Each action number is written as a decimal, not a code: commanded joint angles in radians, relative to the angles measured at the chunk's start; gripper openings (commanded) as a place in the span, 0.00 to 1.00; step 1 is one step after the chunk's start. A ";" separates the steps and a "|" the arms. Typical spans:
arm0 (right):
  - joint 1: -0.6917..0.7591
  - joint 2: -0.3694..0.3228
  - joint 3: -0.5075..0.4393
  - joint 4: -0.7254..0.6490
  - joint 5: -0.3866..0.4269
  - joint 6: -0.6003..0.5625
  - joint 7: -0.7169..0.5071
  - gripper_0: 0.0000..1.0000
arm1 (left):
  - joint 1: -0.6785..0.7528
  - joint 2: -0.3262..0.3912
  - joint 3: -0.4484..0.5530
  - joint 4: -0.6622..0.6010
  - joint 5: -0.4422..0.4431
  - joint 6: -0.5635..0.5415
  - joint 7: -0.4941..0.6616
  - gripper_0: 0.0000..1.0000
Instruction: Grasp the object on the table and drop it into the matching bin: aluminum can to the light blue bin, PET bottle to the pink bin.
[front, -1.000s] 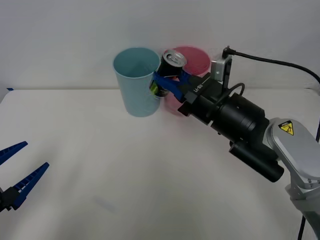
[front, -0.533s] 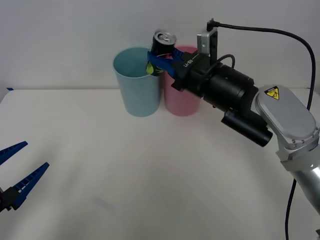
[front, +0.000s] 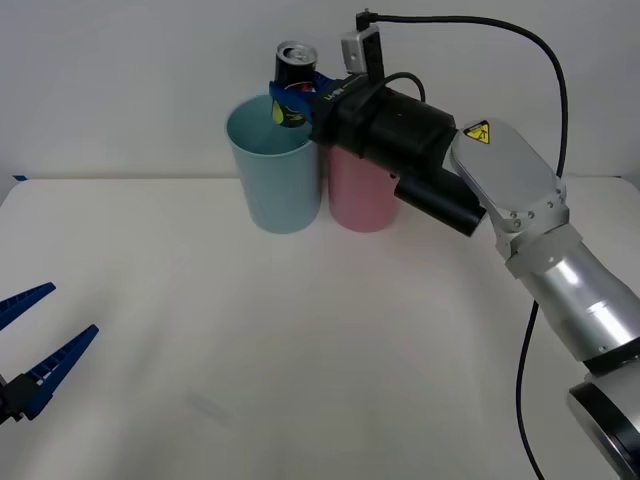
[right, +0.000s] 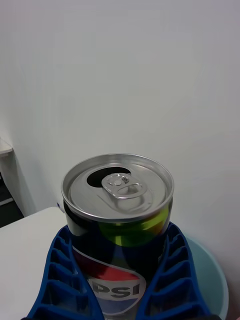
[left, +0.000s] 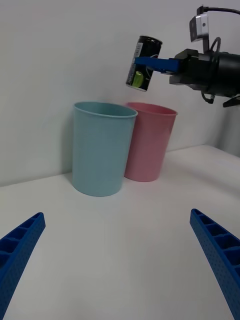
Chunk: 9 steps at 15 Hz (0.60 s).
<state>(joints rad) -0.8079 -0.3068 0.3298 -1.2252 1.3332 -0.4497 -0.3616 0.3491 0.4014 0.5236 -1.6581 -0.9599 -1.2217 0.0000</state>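
Aluminum can (front: 292, 84) up over the light blue bin (front: 274, 165), beside the pink bin (front: 362, 187). Clamped mid-body by right gripper (front: 300, 97). Probably light, thin-walled, dentable, slick. Left gripper (front: 38, 350) parked well above the table (front: 300, 350), spread wide.

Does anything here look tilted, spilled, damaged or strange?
Only one small thing: the small dark aluminum can, gripped in the right end effector above the pale blue plastic bin, leans slightly and its tab opening is already open. Nothing looks spilled or damaged.

R gripper (front: 292, 96) clamps can (front: 293, 82) above light blue bin (front: 275, 165) (L gripper (front: 32, 345) idle).
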 joint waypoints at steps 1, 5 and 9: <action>-0.066 0.045 0.000 0.110 0.023 0.025 0.010 0.00 | 0.000 0.000 0.000 0.000 0.000 0.000 0.000 1.00; -0.157 0.098 0.000 0.250 0.041 0.062 0.029 0.00 | 0.000 0.000 0.000 0.000 0.000 0.000 0.000 1.00; -0.211 0.140 0.000 0.349 0.043 0.115 0.047 0.00 | 0.000 0.000 0.000 0.000 0.000 0.000 0.000 1.00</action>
<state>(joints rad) -1.0107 -0.1748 0.3298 -0.8921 1.3748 -0.3465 -0.3173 0.3491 0.4014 0.5236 -1.6581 -0.9599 -1.2217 0.0000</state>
